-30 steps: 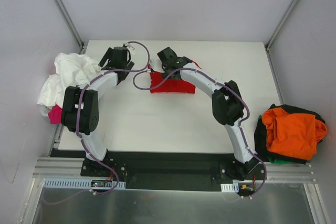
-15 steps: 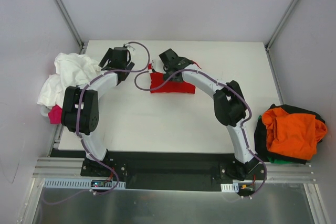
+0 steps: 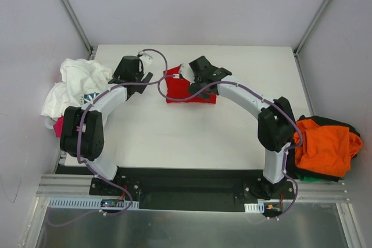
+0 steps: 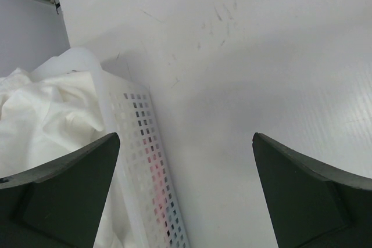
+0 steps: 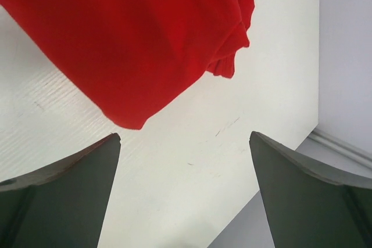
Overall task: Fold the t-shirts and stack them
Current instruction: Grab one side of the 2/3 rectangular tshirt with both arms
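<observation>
Pose | left tool (image 4: pixel 186 139) spread, tilted down over table (image 4: pixel 261 56) | right tool (image 5: pixel 185 137) spread, by red t-shirt (image 5: pixel 116 39)

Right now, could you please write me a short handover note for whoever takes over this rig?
Left claw: open, empty, by the white basket.
Right claw: open, empty, beside the red t-shirt.
Done: red t-shirt lies folded at the table's far middle.
To do: white t-shirt and pink cloth at left; orange t-shirt on dark cloth at right.
</observation>
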{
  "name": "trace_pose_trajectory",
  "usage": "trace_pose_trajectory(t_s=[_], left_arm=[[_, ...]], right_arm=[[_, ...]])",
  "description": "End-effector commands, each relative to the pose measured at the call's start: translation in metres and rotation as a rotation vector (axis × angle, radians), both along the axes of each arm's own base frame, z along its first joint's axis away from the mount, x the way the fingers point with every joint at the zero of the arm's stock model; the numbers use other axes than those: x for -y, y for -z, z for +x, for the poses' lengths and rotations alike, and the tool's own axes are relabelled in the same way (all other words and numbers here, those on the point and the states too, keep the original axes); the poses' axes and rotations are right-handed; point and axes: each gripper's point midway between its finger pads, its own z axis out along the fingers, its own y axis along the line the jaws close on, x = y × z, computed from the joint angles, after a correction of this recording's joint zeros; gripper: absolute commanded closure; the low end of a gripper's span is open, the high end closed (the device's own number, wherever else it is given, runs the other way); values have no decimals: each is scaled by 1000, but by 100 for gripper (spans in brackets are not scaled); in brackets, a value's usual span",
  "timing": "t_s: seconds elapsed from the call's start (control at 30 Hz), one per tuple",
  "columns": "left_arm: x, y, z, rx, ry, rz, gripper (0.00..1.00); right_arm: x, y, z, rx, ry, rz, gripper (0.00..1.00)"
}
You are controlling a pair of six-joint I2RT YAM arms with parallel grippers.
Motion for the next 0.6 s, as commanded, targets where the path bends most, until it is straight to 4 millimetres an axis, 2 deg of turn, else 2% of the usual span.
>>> trace_pose_trajectory(t_s=[0.0,0.13,0.17,0.23,0.27,0.33,0.37,0.43,0.47,0.53,0.57], left_arm=[[21,-1,-10,-16,59,-85,1],[30,2,-13,-59,82,-130,1],[34,2,-13,-71,91,-139,1],[44,1,-11,-80,119,-160,1],[48,-5,-6,-74,130,-166,1],[65,-11,0,-77,178,-191,1],[74,-21,11,-61,192,-213,1],[92,-25,16,-84,236,-256,1],[100,-31,28,-74,238,-267,1],[116,-30,34,-97,275,-305,1],[127,-30,43,-98,287,-312,0]], right_arm=[[7,-5,-21,-40,72,80,4],[13,-5,-31,-125,155,224,3],[20,-5,-28,-141,215,278,3],[20,-4,-28,-187,243,355,3],[28,-4,-22,-194,275,379,3],[30,1,-20,-243,321,427,4],[37,2,-11,-253,353,447,3],[36,7,-8,-307,382,512,3],[44,10,0,-320,418,539,3],[42,13,5,-376,440,620,3],[50,14,11,-389,466,651,3]])
